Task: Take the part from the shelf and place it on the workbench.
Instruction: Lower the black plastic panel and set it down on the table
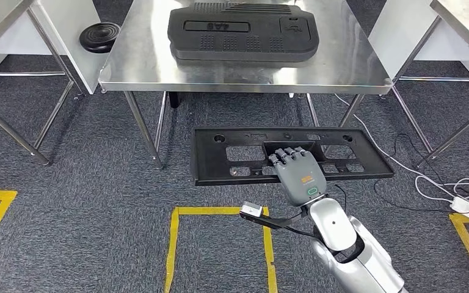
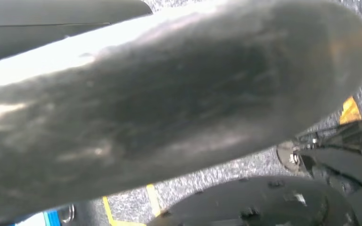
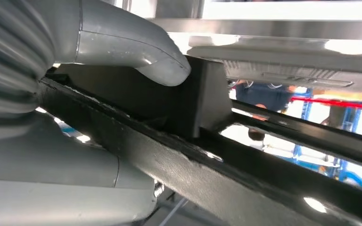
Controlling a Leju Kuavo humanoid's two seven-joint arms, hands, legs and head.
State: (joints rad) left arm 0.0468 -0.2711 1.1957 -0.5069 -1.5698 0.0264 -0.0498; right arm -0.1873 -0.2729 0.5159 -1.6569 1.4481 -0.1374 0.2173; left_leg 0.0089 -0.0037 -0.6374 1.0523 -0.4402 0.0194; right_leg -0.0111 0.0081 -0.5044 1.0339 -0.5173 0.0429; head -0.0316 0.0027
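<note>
The right hand [image 1: 298, 172] grips the long black frame part [image 1: 232, 160], fingers [image 1: 287, 156] curled over its upper face and the thick thumb [image 3: 162, 66] under its near edge in the right wrist view. The part is held flat in the air in front of the steel workbench [image 1: 146, 61], below its near edge and above the carpet. A black moulded cover [image 1: 244, 30] lies on the workbench. The left wrist view is a blurred dark surface; the left hand's state cannot be told.
</note>
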